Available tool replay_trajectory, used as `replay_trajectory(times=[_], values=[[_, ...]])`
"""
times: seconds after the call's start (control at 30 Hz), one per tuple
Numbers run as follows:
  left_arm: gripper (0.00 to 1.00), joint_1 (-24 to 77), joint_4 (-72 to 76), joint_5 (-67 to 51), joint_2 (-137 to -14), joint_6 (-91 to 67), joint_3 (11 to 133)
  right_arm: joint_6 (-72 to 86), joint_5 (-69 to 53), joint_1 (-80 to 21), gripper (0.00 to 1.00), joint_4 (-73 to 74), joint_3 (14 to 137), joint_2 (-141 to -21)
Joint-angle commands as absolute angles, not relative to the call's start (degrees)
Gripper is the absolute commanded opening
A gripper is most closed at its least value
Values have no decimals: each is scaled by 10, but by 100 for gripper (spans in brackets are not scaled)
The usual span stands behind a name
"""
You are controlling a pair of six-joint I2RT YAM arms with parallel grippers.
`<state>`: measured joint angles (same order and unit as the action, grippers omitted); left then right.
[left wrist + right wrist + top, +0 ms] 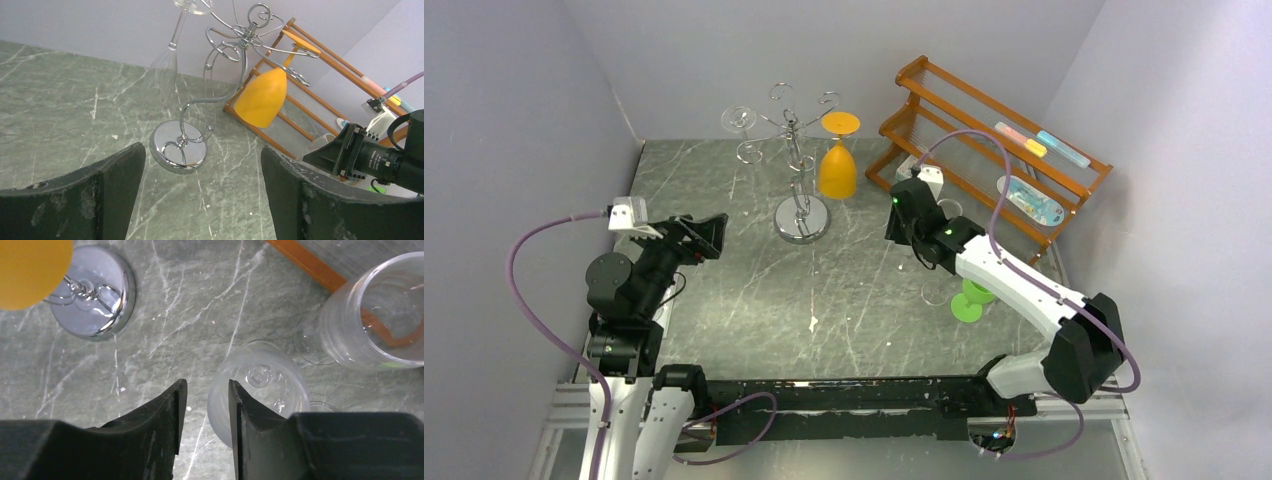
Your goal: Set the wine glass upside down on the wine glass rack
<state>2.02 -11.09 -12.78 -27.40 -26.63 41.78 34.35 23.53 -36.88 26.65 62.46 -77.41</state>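
Observation:
The chrome wine glass rack (799, 160) stands at the back middle on its round mirrored base (178, 146). An orange glass (838, 165) and a clear glass (739, 120) hang upside down from its arms. A clear wine glass (265, 385) stands upright on the table under my right gripper (206, 387). The jaws are narrowly open. The right finger (240, 410) is over the bowl, the left finger is outside, and the glass's left rim lies between them. My left gripper (202, 200) is wide open and empty, left of the rack, facing it.
A second clear glass (380, 315) stands upright just beyond the first. A green glass (969, 300) stands under the right arm. An orange-brown wooden shelf (984, 130) holding small items is at the back right. Walls close the left, back and right.

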Motion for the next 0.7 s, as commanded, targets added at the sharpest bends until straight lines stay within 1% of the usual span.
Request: replay_trajectory(times=[0.0, 0.07, 0.17, 0.2, 0.23, 0.3, 0.37, 0.53, 0.67], values=[[89, 20, -127, -113, -276, -267, 430, 321, 232, -370, 37, 253, 638, -787], [89, 19, -129, -111, -275, -266, 431, 316, 221, -370, 32, 254, 642, -795], [89, 20, -132, -108, -271, -266, 432, 311, 213, -370, 22, 255, 645, -801], [89, 20, -133, -107, -270, -266, 432, 310, 212, -370, 18, 254, 645, -799], [89, 20, -134, -107, -269, -267, 432, 310, 212, -370, 11, 254, 645, -798], [89, 20, -135, -105, -269, -273, 432, 308, 201, -370, 2, 249, 644, -791], [88, 20, -153, -84, -268, -297, 437, 304, 183, -370, 0, 242, 645, -782], [93, 19, -257, 39, -261, -426, 448, 306, 119, -373, 0, 200, 632, -748], [94, 20, -300, 47, -246, -490, 435, 312, 78, -382, 0, 128, 591, -708]])
